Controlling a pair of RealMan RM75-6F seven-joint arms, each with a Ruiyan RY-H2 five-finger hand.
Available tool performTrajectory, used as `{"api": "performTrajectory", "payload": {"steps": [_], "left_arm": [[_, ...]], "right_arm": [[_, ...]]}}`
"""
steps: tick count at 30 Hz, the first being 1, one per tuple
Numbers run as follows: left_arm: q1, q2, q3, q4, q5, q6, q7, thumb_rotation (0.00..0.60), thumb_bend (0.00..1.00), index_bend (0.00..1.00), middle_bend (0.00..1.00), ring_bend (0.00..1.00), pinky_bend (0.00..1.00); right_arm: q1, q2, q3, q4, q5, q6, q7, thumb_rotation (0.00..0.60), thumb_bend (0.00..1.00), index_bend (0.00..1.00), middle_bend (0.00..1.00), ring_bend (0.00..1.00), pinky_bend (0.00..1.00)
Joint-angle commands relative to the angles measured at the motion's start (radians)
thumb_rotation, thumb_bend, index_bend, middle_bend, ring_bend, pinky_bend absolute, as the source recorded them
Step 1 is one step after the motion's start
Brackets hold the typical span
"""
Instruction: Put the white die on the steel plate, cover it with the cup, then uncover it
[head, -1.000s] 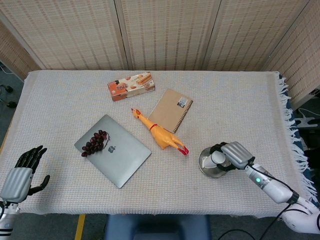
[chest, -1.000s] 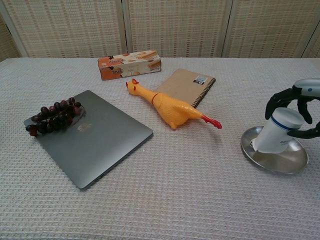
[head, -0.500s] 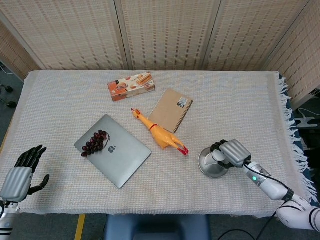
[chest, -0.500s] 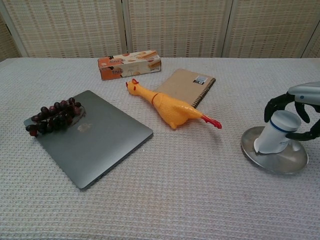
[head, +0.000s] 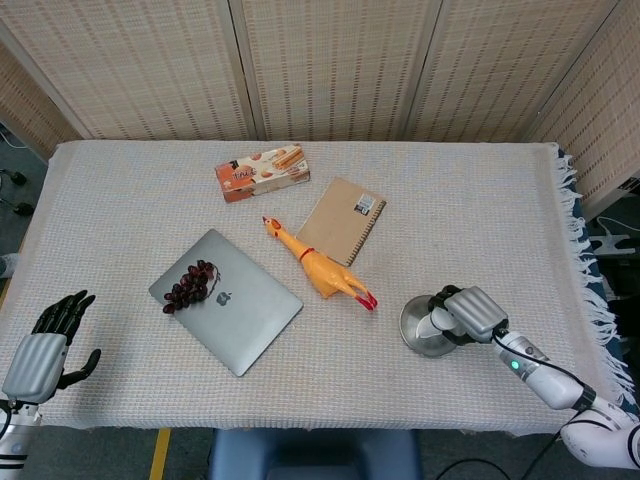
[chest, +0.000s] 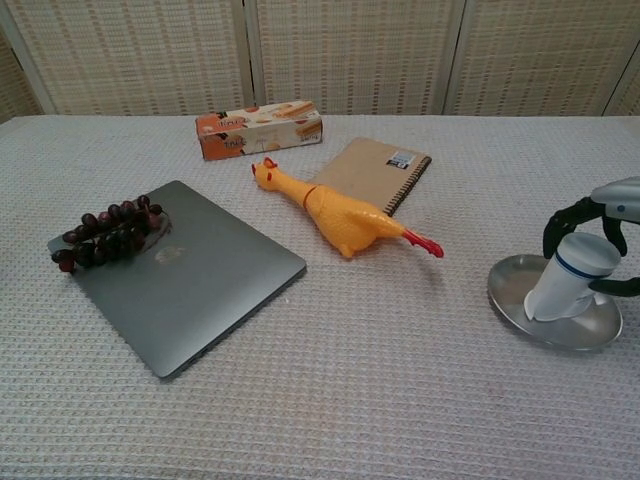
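Two hands visible in the head view. Right hand (head: 465, 314) sits at the near right of the table (head: 470, 200), fingers wrapped around the white cup (head: 433, 322), which stands mouth-down on the steel plate (head: 412, 327). Left hand (head: 45, 345) is at the near-left table edge, holding nothing, dark fingers straight and slightly apart. White die can't be seen; likely under the cup, but can't confirm. Mid-table: grey laptop (head: 240, 310), closed, with a bunch of dark grapes (head: 190, 285) lying on its far-left corner. Yellow rubber chicken (head: 318, 267) lies diagonally just right of the laptop, red feet pointing toward the plate. Brown spiral notebook (head: 342, 220) is behind the chicken, touching or overlapping its body. Orange snack box (head: 262, 173) sits further back, apart from the rest.

Chest view: cup (chest: 573, 277) is upside down and tilted, top leaning right, white with a blue band near the upper end. Its rim rests on the plate (chest: 515, 292), right of plate centre. Right hand (chest: 600, 240) grips it from behind and the right, dark fingers curled over the upper part; hand is partly cut by the frame edge. Die not visible here either. Left hand out of this frame. Laptop (chest: 190, 285), grapes (chest: 105, 230), chicken (chest: 340, 215), notebook (chest: 375, 172) and snack box (chest: 258, 128) in the same layout, all well clear of the plate.
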Motion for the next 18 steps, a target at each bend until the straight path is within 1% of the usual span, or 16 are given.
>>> {"api": "performTrajectory", "payload": {"steps": [1, 6, 9, 11, 15, 18], "left_arm": [[-0.001, 0.000, 0.000, 0.002, -0.001, -0.002, -0.002, 0.600, 0.38, 0.00, 0.00, 0.00, 0.11], [-0.003, -0.001, 0.000, 0.001, -0.002, -0.005, 0.000, 0.600, 0.38, 0.00, 0.00, 0.00, 0.11], [-0.002, -0.001, -0.001, 0.002, -0.003, -0.003, -0.001, 0.600, 0.38, 0.00, 0.00, 0.00, 0.11], [-0.002, -0.002, -0.001, 0.004, -0.006, -0.005, -0.001, 0.600, 0.38, 0.00, 0.00, 0.00, 0.11], [-0.006, -0.004, 0.000, 0.003, -0.005, -0.012, 0.004, 0.600, 0.38, 0.00, 0.00, 0.00, 0.11], [-0.006, -0.005, 0.004, 0.001, 0.002, -0.012, 0.008, 0.600, 0.38, 0.00, 0.00, 0.00, 0.11]], "right_arm": [[0.001, 0.004, -0.004, -0.006, 0.004, -0.009, 0.002, 0.600, 0.31, 0.45, 0.39, 0.20, 0.47], [-0.002, 0.004, -0.004, -0.012, -0.007, 0.007, 0.013, 0.600, 0.31, 0.44, 0.38, 0.19, 0.46], [-0.005, 0.008, -0.005, -0.016, -0.022, 0.026, 0.032, 0.600, 0.31, 0.48, 0.38, 0.19, 0.46], [-0.003, 0.006, -0.006, -0.008, -0.029, 0.029, 0.028, 0.600, 0.31, 0.49, 0.38, 0.19, 0.46], [0.000, -0.044, 0.022, 0.055, 0.002, 0.035, -0.106, 0.600, 0.31, 0.49, 0.38, 0.19, 0.46], [-0.003, -0.074, 0.041, 0.080, 0.031, 0.045, -0.192, 0.600, 0.31, 0.49, 0.38, 0.19, 0.46]]}}
